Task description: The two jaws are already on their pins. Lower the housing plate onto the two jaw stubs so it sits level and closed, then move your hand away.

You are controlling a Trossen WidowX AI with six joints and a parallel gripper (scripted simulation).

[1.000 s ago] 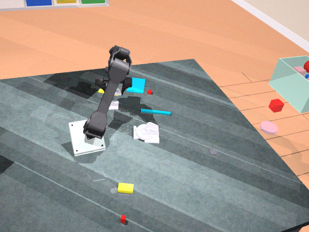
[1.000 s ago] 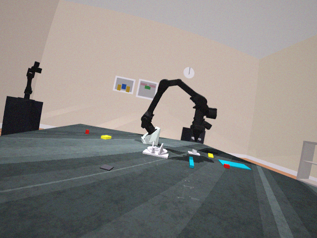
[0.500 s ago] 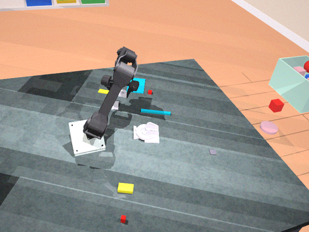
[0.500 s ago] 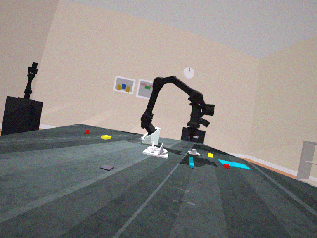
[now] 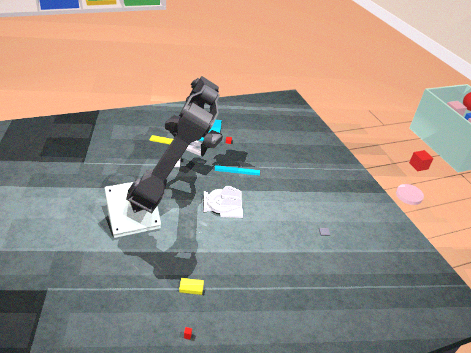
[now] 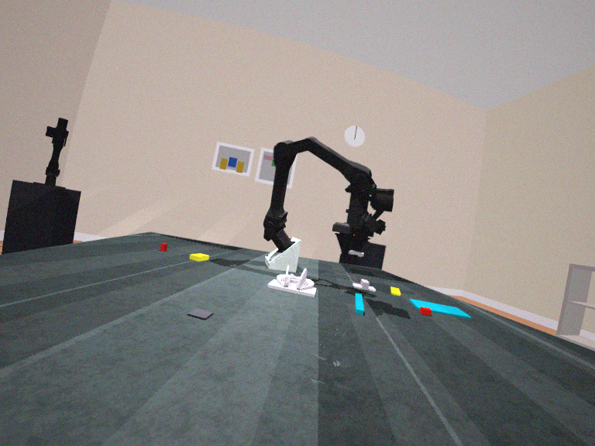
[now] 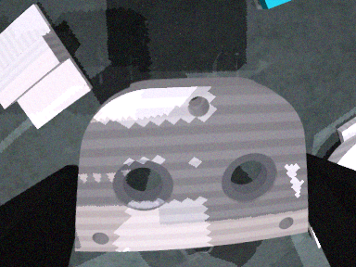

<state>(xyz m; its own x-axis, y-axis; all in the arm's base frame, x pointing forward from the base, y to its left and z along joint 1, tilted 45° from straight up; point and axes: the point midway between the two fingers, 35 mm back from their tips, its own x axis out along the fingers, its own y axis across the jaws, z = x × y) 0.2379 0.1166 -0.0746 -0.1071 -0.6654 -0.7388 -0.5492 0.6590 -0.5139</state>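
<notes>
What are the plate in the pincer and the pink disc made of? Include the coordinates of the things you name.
The plate (image 7: 195, 139) looks like dull plastic: pale, with moulded-looking round holes. The pink disc (image 5: 409, 193) might be painted wood or plastic; its smooth, even colour doesn't settle which.

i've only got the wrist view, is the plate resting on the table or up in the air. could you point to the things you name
Observer: Up in the air; the exterior view shows the plate (image 5: 194, 148) (image 6: 355, 252) (image 7: 195, 139) in the gripper (image 5: 192, 143) (image 6: 355, 248) (image 7: 188, 171), above the table (image 5: 289, 273) (image 6: 230, 374) (image 7: 301, 60).
Operator: any small stuff near that bit of cyan i can see up top
Observer: A red cube (image 5: 228, 140) (image 6: 425, 311) lies by the cyan slab (image 5: 216, 125) (image 6: 439, 308).
Operator: and how's the arm bent
Observer: It rises from the white base (image 5: 131, 225) (image 6: 292, 261), arches over and comes down to the gripper.
</notes>
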